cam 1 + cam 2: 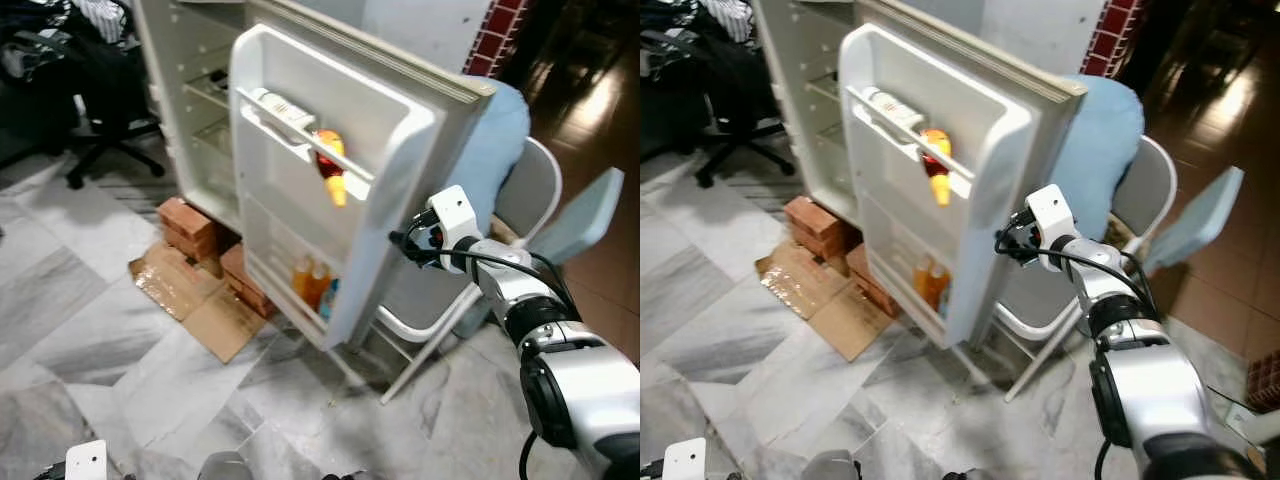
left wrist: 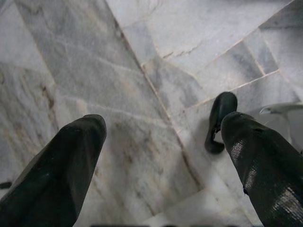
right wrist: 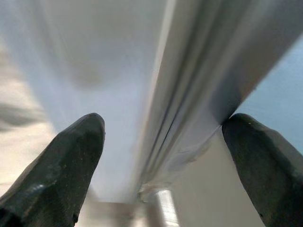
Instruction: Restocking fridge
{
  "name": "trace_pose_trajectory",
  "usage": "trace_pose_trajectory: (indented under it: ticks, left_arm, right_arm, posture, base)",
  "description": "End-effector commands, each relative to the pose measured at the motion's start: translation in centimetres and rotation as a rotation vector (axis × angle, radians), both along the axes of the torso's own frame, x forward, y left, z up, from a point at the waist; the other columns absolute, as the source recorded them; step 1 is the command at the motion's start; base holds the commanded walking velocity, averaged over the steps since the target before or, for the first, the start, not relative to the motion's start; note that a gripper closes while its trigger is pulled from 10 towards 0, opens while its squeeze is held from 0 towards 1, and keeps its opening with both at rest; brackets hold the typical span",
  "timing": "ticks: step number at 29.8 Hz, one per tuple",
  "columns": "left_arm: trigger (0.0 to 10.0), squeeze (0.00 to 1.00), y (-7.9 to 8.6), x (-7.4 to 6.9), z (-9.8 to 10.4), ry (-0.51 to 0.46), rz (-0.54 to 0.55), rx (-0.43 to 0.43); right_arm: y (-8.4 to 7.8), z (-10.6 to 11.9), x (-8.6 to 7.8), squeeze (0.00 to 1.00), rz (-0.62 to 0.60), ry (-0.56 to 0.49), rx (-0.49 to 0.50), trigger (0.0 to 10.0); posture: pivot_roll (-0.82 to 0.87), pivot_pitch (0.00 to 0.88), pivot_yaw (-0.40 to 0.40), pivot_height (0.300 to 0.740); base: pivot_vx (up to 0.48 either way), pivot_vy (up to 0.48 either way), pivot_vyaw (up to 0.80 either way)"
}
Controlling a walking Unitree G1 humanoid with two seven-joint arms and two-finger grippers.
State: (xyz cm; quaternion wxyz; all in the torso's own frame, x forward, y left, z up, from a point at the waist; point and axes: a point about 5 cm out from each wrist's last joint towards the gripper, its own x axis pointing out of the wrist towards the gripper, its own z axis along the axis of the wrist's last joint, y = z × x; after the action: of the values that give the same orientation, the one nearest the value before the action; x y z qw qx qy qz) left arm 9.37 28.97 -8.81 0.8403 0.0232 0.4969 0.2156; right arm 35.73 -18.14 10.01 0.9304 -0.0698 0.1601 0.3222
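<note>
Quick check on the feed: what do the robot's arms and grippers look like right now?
The right arm is silver with black joint rings, a white boxy wrist block and black cables looping along it. The right gripper and left gripper each have two long black rounded fingers with a slightly textured surface.

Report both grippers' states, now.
Left gripper: open, empty, hanging over the marble floor.
Right gripper: open, fingers astride the outer edge of the fridge door, not clamped.
</note>
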Motion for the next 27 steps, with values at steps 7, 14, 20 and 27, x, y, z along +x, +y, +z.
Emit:
trace_pose_trajectory:
  ticks: [7,14,20,27]
  left_arm:
    - [10.0,0.00,-0.2,-0.4,-0.2,0.023,-0.003,-0.004]
    - [10.0,0.00,-0.1,-0.3,-0.2,0.029,-0.014,-0.004]
    - [10.0,0.00,0.3,-0.5,-0.1,0.044,-0.014,0.004]
    - [10.0,0.00,0.6,-0.8,0.0,0.035,0.010,0.004]
  right_arm:
    - [-2.9,-1.2,-5.2,0.00,0.372,0.162,0.070,10.0]
    - [-8.9,-3.7,-9.9,0.00,0.453,0.380,-0.205,10.0]
    - [-11.8,-4.3,-9.4,0.00,0.359,0.402,-0.583,10.0]
    - [-8.2,-2.2,-3.7,0.00,-0.008,0.078,-0.536,10.0]
  posture:
    - [0.15,0.000,-0.098,0.740]
    - [0.14,0.000,-0.089,0.740]
    - [0.14,0.000,-0.091,0.740]
    - [0.15,0.000,-0.094,0.740]
  base:
    - [0.000,0.000,0.00]
    - [0.000,0.000,0.00]
    - [0.000,0.000,0.00]
    - [0.000,0.000,0.00]
